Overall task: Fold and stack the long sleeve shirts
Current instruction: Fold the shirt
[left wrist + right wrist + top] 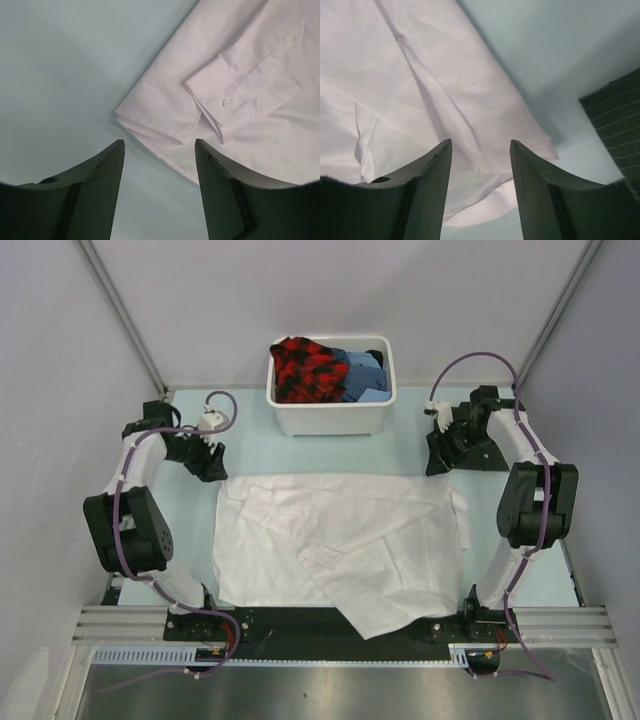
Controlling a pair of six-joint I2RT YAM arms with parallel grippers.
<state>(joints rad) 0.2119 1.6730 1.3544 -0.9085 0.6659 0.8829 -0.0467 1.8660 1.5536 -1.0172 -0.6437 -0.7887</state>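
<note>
**White shirt: handling properties and grasp points**

**Position.** The white shirt lies spread on the tabletop between the two arms. One flap lies across the dark rail at the near edge.

**Grippers.** The left gripper hovers just off the shirt's far-left corner, its fingers spread and holding nothing. The right gripper hovers over the far-right corner, its fingers likewise spread and empty.

**Handling.** The cloth looks thin, light and limp. Expect it to sag and crease when lifted, and stacked layers to slide apart.

**Grasp.** Pinch each far corner through all layers. On the left, stay clear of the buttoned cuff. Lift both corners evenly, since an uneven pull would likely skew the fold.
</note>
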